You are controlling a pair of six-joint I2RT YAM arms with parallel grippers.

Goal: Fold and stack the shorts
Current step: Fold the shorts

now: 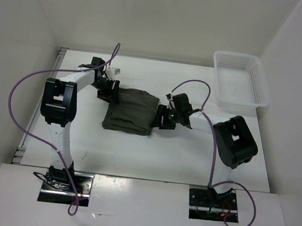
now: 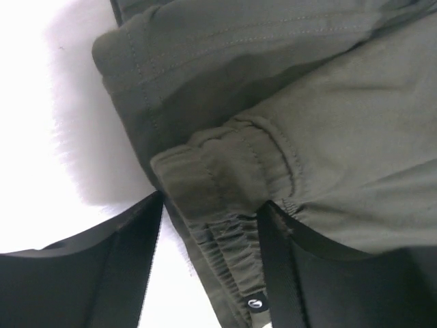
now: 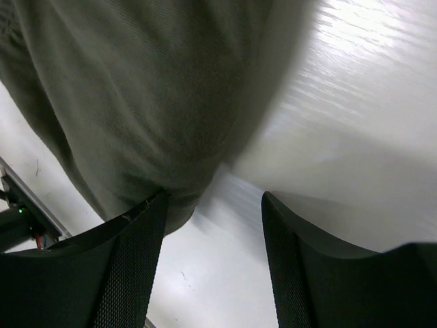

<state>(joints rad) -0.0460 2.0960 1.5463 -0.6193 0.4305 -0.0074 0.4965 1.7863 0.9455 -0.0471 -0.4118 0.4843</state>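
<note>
At mid-frame of the top view, folded into a compact block on the white table: dark olive-green soft fabric shorts. At their upper left corner, left gripper on a sharply elbowed arm, jaws wide apart, gathered elastic waistband lying between the fingers. At their right edge, right gripper on a folded arm, angled toward lower left, jaws equally parted, holding nothing, one finger against the cloth. Upper right, well apart: white plastic mesh basket.
</note>
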